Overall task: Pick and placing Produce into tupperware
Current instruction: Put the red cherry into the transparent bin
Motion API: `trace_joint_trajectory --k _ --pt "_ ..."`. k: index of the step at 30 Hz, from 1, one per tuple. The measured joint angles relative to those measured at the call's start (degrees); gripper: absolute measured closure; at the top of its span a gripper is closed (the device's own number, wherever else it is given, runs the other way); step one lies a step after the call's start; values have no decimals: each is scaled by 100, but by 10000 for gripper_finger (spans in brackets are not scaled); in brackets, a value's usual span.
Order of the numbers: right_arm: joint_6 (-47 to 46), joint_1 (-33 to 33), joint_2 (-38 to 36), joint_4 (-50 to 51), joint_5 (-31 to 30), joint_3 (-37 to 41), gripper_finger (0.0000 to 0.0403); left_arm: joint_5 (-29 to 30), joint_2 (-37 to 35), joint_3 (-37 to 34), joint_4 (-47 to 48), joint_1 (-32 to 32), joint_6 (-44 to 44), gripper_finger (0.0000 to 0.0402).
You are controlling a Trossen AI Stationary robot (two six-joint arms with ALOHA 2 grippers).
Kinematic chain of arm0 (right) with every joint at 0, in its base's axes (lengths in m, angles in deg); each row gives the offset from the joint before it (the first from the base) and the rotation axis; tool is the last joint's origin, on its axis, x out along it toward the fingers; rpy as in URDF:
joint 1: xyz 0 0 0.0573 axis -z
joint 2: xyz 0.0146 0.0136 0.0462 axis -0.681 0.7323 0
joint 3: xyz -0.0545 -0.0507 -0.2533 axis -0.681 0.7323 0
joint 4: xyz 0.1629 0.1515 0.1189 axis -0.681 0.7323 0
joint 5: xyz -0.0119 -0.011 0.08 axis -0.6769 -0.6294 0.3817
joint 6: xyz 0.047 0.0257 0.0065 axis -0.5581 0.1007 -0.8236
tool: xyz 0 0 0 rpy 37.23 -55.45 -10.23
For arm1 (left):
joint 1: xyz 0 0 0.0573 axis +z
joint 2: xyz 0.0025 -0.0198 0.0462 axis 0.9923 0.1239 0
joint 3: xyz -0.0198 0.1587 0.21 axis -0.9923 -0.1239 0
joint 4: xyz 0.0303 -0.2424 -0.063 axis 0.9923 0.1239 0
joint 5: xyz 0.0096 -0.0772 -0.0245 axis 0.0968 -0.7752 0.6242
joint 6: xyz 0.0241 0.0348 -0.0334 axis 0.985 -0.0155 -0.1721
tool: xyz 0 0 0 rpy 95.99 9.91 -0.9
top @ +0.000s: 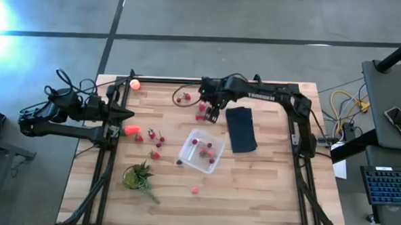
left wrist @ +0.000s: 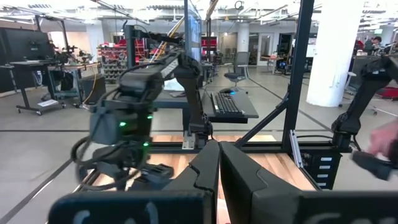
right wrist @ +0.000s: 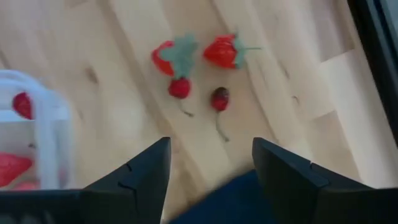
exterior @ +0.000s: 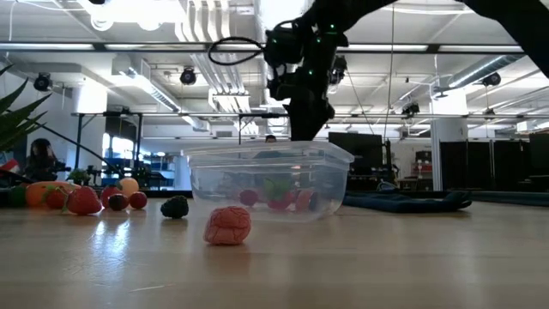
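**Inspector:** State the right gripper (top: 212, 114) and its risk.

**Assessor:** It hangs above the worktop (top: 265, 190) at about 12 o'clock of the tupperware (top: 201, 152), fingers (right wrist: 144, 172) spread and holding nothing. The wrist view shows a cluster of produce ahead of them: two strawberries (right wrist: 225, 51), a small red berry (right wrist: 180, 88) and a darker one (right wrist: 219, 98) with stems. In my judgement the pieces sit so close together that closing on one could knock its neighbours away, or trap a stem instead of the body. The navy cloth (top: 241, 128) lies just beside the gripper at its 3 o'clock, and a finger could snag its edge.

**Inspector:** Left gripper?

**Assessor:** The left gripper (top: 127, 114) waits at the worktop's 9 o'clock edge, fingers (left wrist: 204, 171) pressed together, empty, with the elongated orange-red piece (top: 130, 130) near it.

**Inspector:** Container contents?

**Assessor:** The tupperware stands upright and lidless near the worktop's centre. It holds several red pieces (exterior: 250, 196); I cannot give a firm count. The box looks light, so a low carry could clip the rim and shift it.

**Inspector:** Outstanding produce?

**Assessor:** Berries (top: 155, 139) at the box's 9 o'clock, one (top: 195, 190) at 6 o'clock, the peach-orange ball (top: 134, 84) at the worktop's 11 o'clock corner. The green leafy bunch (top: 138, 176) lies at 8 o'clock of the box
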Motion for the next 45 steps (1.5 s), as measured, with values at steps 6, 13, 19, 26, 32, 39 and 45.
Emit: trace_joint_trajectory --k 6,13,19,26,32,39,45 --pt "91 550 0 -374 -11 181 186 0 -1 1 0 0 -1 401" --pt "-105 763 485 -656 473 137 186 -2 -1 0 0 -2 -1 401" --pt "-99 724 865 -355 502 -156 186 -2 1 2 0 0 0 401" --pt "-103 700 1290 -99 550 -707 186 -2 0 1 0 -2 -1 401" --pt "-195 636 1828 509 579 -1354 188 0 1 1 0 -1 -1 401" --pt "-218 430 2000 823 649 -1567 188 0 -1 0 0 -2 -1 401" --pt "-270 327 1956 826 650 -1598 188 -2 1 2 0 -2 0 401"
